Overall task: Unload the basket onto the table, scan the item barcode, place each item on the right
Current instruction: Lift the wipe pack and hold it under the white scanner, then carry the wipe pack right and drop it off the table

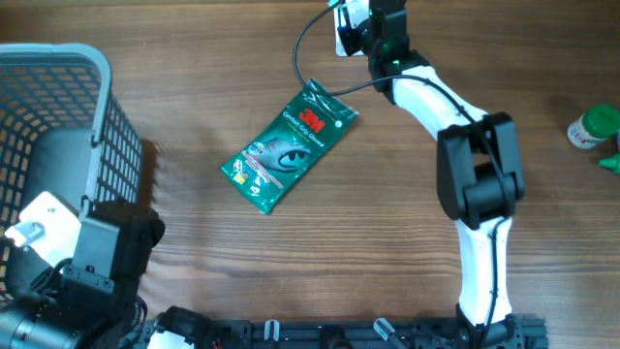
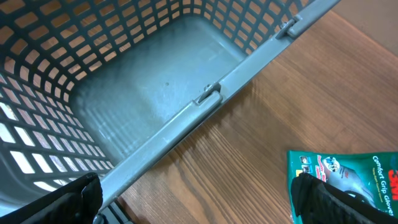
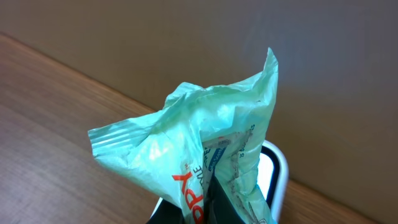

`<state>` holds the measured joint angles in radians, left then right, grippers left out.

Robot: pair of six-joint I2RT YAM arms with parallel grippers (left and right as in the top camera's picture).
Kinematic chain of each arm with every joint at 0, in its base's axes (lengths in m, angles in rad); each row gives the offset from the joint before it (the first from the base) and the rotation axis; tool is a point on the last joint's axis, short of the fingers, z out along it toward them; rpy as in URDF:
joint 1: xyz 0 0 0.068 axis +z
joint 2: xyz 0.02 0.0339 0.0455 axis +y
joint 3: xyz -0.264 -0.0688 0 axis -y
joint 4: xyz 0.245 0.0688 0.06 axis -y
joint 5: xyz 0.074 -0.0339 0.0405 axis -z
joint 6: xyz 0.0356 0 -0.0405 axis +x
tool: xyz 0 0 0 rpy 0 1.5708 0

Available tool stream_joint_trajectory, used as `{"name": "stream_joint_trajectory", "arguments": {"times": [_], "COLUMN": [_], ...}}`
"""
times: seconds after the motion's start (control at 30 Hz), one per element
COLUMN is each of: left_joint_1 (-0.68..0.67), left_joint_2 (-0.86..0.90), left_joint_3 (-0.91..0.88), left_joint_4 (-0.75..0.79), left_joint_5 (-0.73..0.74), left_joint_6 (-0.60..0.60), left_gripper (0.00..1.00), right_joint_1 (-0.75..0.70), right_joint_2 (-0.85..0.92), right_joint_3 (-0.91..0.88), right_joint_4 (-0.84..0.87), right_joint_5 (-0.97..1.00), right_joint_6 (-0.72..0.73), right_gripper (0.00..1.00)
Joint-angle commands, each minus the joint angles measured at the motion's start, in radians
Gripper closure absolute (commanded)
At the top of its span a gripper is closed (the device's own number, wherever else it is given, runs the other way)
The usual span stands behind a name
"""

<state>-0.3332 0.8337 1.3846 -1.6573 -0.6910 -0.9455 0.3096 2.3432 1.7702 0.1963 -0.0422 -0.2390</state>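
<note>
Grey mesh basket (image 2: 205, 99) sits below and ahead of the left gripper (image 2: 200, 210), whose fingers stand wide apart. A 3M glove packet (image 1: 291, 145) lies just beyond its right fingertip. The right gripper (image 3: 210, 206) is clamped on a pale green packet (image 3: 199, 137), possibly wipes, which sticks up from between its fingers.

The table (image 1: 194, 58) is matt, grained wood. At nine o'clock, the basket (image 1: 58, 51) is smooth grey plastic. The packet (image 1: 289, 145) is glossy film; the bag (image 3: 186, 137) is thin, crinkled plastic.
</note>
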Motion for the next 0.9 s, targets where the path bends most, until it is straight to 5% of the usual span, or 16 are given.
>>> {"name": "stream_joint_trajectory", "arguments": {"times": [0.0, 0.17, 0.33, 0.53, 0.7, 0.87], "left_joint_1": [0.005, 0.005, 0.005, 0.005, 0.005, 0.005], "left_joint_2": [-0.003, -0.003, -0.003, -0.003, -0.003, -0.003], "left_joint_3": [0.002, 0.002, 0.002, 0.002, 0.002, 0.002], "left_joint_4": [-0.001, -0.001, -0.001, -0.001, -0.001, -0.001], "left_joint_5": [-0.016, -0.016, -0.016, -0.016, -0.016, -0.016], "left_joint_6": [-0.013, -0.013, -0.013, -0.013, -0.013, -0.013], "left_gripper": [0.00, 0.00, 0.00, 0.00, 0.00, 0.00], "right_joint_1": [-0.001, -0.011, -0.096, -0.451, -0.795, -0.933], "right_joint_2": [0.032, -0.019, -0.257, -0.481, -0.365, -0.129], "right_joint_3": [0.087, 0.193, 0.206, 0.205, 0.165, 0.165], "right_joint_4": [0.019, -0.251, -0.516, -0.706, -0.697, -0.779], "right_joint_5": [0.015, 0.017, 0.020, 0.285, 0.275, 0.111], "right_joint_6": [0.084, 0.084, 0.085, 0.141, 0.358, 0.403], "right_gripper": [0.96, 0.96, 0.96, 0.96, 0.96, 0.96]}}
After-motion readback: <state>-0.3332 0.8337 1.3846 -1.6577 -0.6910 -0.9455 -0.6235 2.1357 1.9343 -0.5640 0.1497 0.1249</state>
